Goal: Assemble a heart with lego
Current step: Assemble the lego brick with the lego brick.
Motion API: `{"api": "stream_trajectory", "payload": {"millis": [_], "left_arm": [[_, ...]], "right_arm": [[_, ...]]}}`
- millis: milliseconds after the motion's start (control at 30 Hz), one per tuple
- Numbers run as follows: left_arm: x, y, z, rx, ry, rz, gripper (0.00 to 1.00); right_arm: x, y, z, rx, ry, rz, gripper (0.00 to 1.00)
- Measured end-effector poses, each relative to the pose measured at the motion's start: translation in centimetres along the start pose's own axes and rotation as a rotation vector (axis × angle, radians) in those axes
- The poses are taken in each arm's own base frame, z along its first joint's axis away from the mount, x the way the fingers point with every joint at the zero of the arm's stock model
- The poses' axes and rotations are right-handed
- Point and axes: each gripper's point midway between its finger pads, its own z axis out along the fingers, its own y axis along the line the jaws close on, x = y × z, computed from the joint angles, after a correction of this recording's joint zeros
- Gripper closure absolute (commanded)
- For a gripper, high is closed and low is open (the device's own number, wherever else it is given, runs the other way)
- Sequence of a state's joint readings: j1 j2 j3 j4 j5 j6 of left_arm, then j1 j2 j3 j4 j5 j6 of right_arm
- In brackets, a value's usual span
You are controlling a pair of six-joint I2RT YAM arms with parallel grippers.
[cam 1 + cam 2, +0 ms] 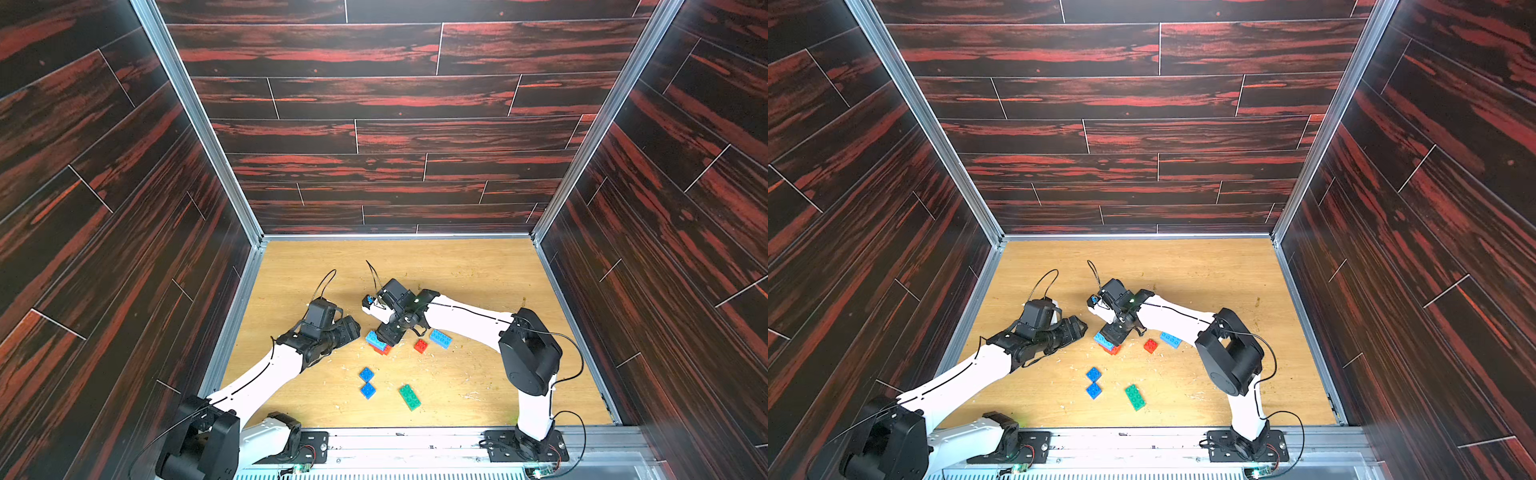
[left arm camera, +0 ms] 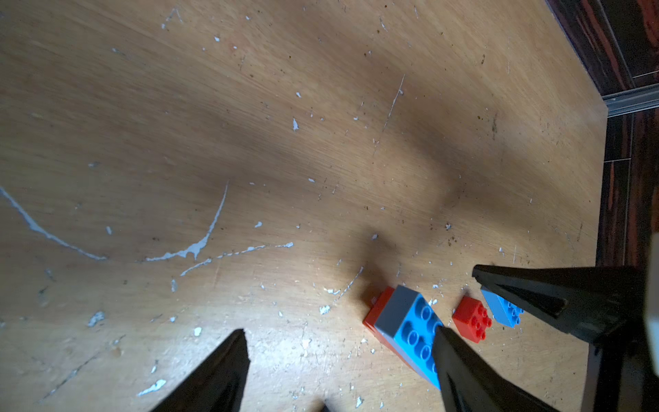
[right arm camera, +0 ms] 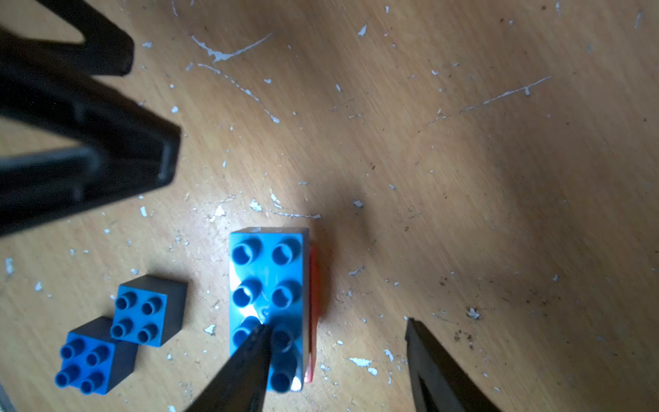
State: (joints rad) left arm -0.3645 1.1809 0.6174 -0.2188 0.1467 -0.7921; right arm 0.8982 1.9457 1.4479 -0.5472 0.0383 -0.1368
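Tabletop (image 1: 478,291) of pale wood grain, scratched and flecked with white chips. It is boxed in on three sides by walls (image 1: 374,104) of dark, red-streaked planks set in silver rails (image 1: 395,237). A white-and-black left arm (image 1: 266,374) and right arm (image 1: 465,316) reach in from the near edge and meet near the middle.

There sits a stack (image 1: 376,340): a long light blue brick, studs up, on red that shows along one side and one end. The right jaws hang over it, parted. In the right wrist view one finger (image 3: 246,364) lies across the studs at one end of the blue brick. The other finger (image 3: 435,367) stands off to the side over bare wood, so nothing is clasped. The left jaws, spread wide and empty, point at the stack from the left, just beside it. Neither tip touches it.

Loose bricks lie around:
- A red square (image 1: 420,345) is just right of the stack.
- A second light blue brick (image 1: 440,338) is beside that.
- A dark blue square (image 1: 366,374) lies corner to corner with another dark blue square (image 1: 368,390), nearer the arms' bases.
- A long green brick (image 1: 409,397) lies right of those.
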Motion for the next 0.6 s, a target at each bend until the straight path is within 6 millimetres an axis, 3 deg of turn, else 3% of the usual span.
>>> {"api": "stream_trajectory", "payload": {"millis": [600], "left_arm": [[0.43,0.37,0.04,-0.011,0.008,0.007,0.17]], "right_arm": [[-0.08,0.07,0.51,-0.031,-0.057,0.031,0.39]]}}
